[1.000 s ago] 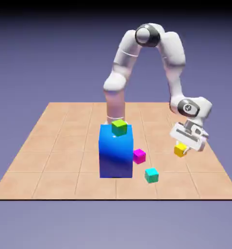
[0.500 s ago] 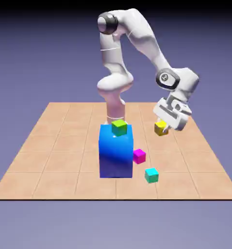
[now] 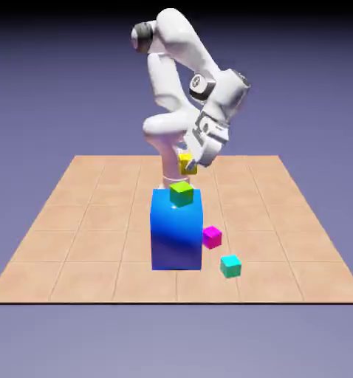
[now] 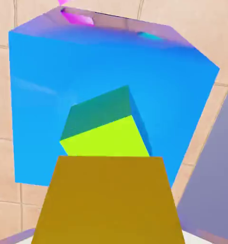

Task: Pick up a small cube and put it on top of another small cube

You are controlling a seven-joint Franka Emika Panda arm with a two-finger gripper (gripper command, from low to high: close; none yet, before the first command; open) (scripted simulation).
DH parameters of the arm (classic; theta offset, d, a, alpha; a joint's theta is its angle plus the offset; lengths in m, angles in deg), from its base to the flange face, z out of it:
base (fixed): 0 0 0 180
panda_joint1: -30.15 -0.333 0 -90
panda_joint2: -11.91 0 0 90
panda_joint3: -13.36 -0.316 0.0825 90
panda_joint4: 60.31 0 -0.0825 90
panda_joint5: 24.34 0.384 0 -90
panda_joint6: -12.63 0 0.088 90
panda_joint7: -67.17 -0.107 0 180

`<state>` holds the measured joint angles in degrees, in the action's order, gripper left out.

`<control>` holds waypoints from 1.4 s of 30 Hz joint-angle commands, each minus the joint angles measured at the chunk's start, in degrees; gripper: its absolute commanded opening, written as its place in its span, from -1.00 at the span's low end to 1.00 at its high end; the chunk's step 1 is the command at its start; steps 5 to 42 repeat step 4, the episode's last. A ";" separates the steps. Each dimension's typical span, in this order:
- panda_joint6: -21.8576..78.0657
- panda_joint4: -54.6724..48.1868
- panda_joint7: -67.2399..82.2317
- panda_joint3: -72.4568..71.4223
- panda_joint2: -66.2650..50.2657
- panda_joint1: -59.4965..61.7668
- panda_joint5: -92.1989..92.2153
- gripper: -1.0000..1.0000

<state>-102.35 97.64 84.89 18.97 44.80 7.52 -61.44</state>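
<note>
My gripper (image 3: 187, 167) is shut on the small yellow cube (image 3: 187, 165) and holds it in the air, a short way above the lime-green cube (image 3: 182, 193). That green cube rests on top of the big blue block (image 3: 176, 232). In the hand view the yellow cube (image 4: 106, 200) fills the bottom and hides my fingertips. Just beyond it there lies the green cube (image 4: 106, 128) on the blue block's top face (image 4: 49, 86).
A magenta cube (image 3: 212, 237) and a cyan cube (image 3: 230, 266) lie on the tiled table (image 3: 76, 236), to the exterior view's right of the blue block. The arm's base stands behind the block.
The arm has carried the yellow cube up from the table at the exterior view's right and leftward, to just above the green cube. The jaws stayed shut on it.
</note>
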 commanded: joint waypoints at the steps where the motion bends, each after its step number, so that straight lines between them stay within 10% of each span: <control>1: -0.83 0.48 -0.24 0.24 -0.26 0.20 -0.47 -1.00; 2: -0.83 0.49 -0.24 0.24 -0.26 0.20 -0.47 1.00; 42: 1.66 -1.08 0.41 -0.54 0.59 -0.43 0.76 1.00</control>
